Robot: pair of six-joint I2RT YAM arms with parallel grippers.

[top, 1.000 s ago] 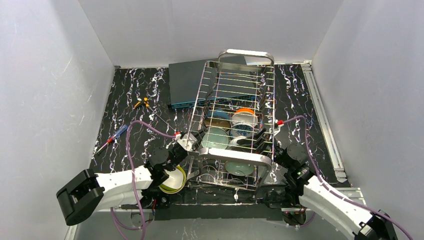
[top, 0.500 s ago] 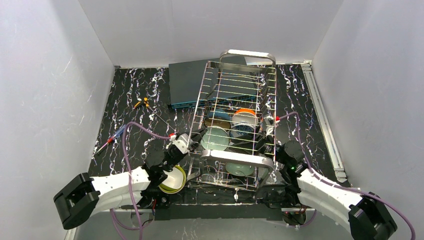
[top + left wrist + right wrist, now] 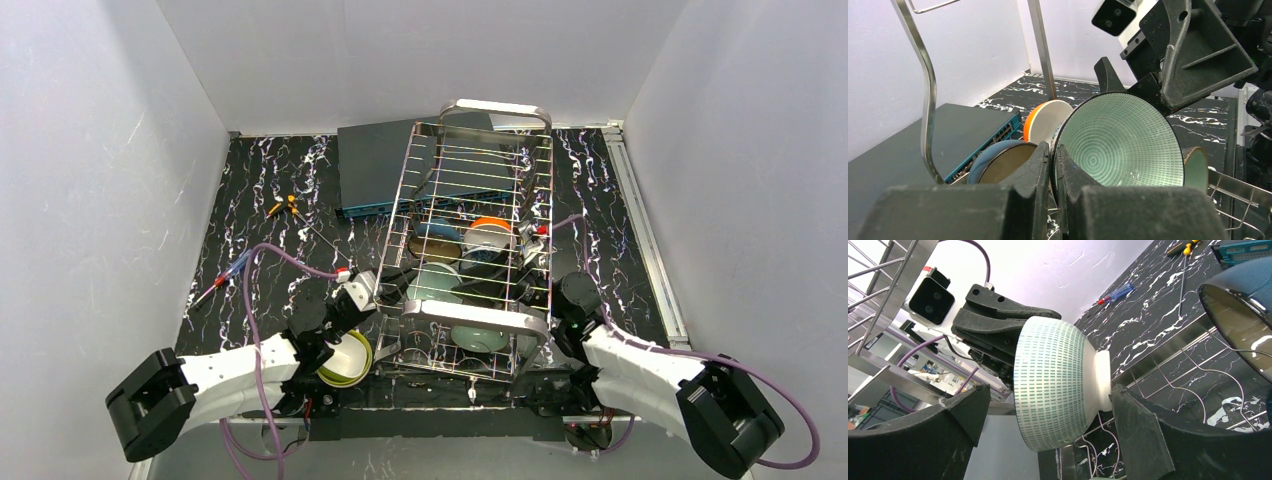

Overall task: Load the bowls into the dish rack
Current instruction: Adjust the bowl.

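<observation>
Left tool (image 3: 1050, 165) reaches into the dish rack (image 3: 470, 316) from its left side, fingers pressed together on the rim of the pale green bowl (image 3: 1120, 140). It holds that bowl on edge inside the rack, mouth facing the near end. Right tool (image 3: 1050, 390) comes in from the rack's right side with its fingers spread wide apart and straddling the same bowl: one finger stands off the rim, the other lies right against the white foot, though I cannot tell whether it touches. Further into the rack, toward its far end, stand a white bowl with an orange outside (image 3: 1048, 117) and a blue bowl with a brownish inside (image 3: 1000, 160). Another pale bowl (image 3: 478, 337) sits at the rack's near end, just under the thick loop handle. Outside the rack, at its near left corner, a lime-yellow bowl (image 3: 345, 360) lies on the counter (image 3: 260, 250) beneath the left arm. A dark-teal box (image 3: 375, 165) lies behind the rack's far left corner, and two screwdrivers (image 3: 283, 207) lie well to the rack's left.
</observation>
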